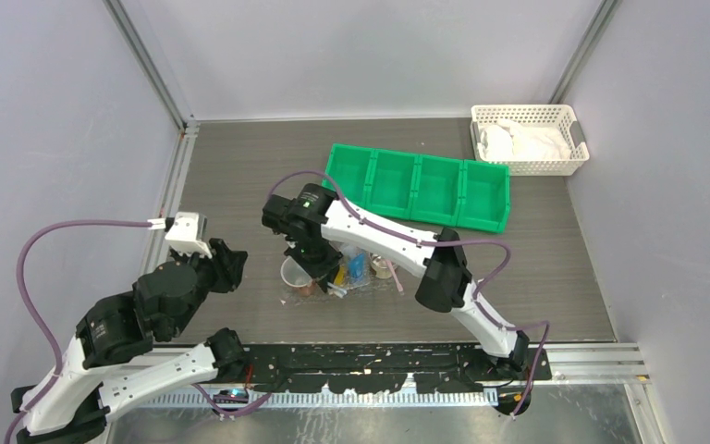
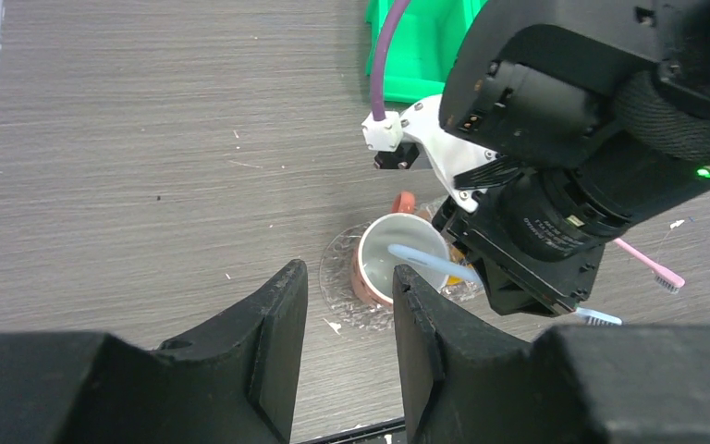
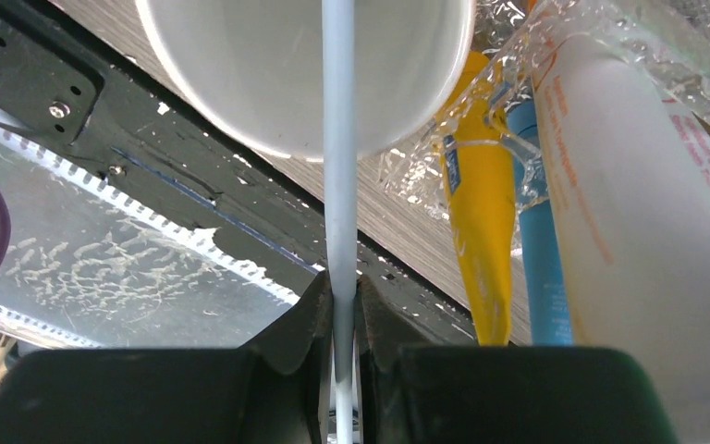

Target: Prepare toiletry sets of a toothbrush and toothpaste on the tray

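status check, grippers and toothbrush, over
right gripper shut on pale toothbrush, its end over the cup. left gripper open, empty. tubes lie by the cup.

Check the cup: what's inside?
The pale toothbrush, clamped in the right pincer, pokes its handle end into the cup; otherwise bare white. The right arm hides part of its rim.

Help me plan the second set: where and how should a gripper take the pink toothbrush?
I'd take the pink toothbrush on its handle, short of the bristle head, from straight above, jaws across it. It lies across a round silvery thing, thin and long; the right arm hides its other end.
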Tool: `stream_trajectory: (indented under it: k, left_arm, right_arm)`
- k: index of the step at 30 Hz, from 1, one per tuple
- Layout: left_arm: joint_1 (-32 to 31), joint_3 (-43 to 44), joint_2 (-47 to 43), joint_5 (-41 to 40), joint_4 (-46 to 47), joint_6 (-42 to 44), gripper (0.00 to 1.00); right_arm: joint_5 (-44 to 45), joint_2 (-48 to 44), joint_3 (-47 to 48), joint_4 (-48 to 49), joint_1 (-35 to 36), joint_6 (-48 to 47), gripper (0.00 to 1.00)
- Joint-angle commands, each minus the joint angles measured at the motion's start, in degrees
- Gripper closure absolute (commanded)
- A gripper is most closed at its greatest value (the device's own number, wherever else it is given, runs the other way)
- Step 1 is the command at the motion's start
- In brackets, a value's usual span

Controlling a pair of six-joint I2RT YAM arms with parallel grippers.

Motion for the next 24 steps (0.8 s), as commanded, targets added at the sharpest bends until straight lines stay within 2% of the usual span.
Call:
stream_trajectory:
  k: [1,4,7,8,9,13,20,24]
  left_arm:
    - [0.12,-0.02,-0.43,-0.15,1.07,0.65,0.60]
    - [0.13,-0.14,-0.57,-0.05,1.37,0.89,0.60]
    - [0.10,-0.57,-0.22,0.12,1.80,1.04,0.60]
    - [0.09,-0.70,-0.04,0.22,2.07,1.00,0.60]
    - [0.09,-0.90,0.24,0.34,2.31,1.04,0.60]
    - [0.15,-1.16,1.43,0.74,2.83,1.17,0.60]
    - [0.09,-1.00,2.36,0.76,3.49,1.39,0.59]
    - [0.13,-0.73,3.22,0.15,3.45,1.59,0.59]
  right_arm:
    - [-2.38,1.10,2.68,-1.47,-0.58,-0.71,0.90]
    - [-2.82,1.74,3.14,-1.34,-0.62,-0.78,0.86]
    - [-2.92,2.28,4.46,-1.21,-0.64,-0.78,0.70]
    - [-3.14,2.28,4.77,-0.75,-0.62,-0.68,0.53]
    - [-3.72,1.94,4.78,0.03,-0.64,-0.64,0.40]
    - [-5.52,-0.46,4.56,3.59,-0.60,-0.11,0.29]
    - [-6.22,-5.73,3.75,7.81,-0.78,0.91,0.25]
    - [-5.84,-14.95,-5.45,20.02,-2.22,3.24,0.19]
